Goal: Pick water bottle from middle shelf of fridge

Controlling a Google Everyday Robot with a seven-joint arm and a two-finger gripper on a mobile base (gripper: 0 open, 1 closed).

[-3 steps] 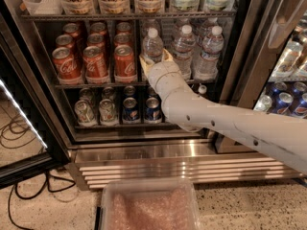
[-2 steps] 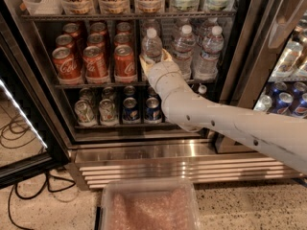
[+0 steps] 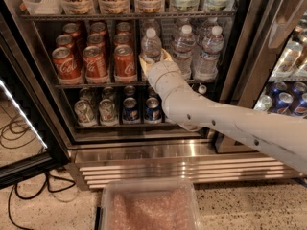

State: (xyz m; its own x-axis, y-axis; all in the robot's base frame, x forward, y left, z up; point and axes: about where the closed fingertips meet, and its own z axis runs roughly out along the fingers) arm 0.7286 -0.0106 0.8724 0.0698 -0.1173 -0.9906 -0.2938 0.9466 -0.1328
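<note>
Reaching into the fridge [image 3: 144, 155], my gripper [image 3: 154, 59] sits at the lower body of the front water bottle [image 3: 151, 42]. The bottle stands upright on the middle shelf [image 3: 96, 85], just right of the cola cans [image 3: 95, 61]. I come in low, likely to take the ribbed body rather than the narrow cap; whether my jaws grip it or merely flank it, I cannot tell

Red cola cans [image 3: 96, 61] are being displayed left of the claw [image 3: 154, 57]; a clear bin [image 3: 144, 183] is being kept below.
</note>
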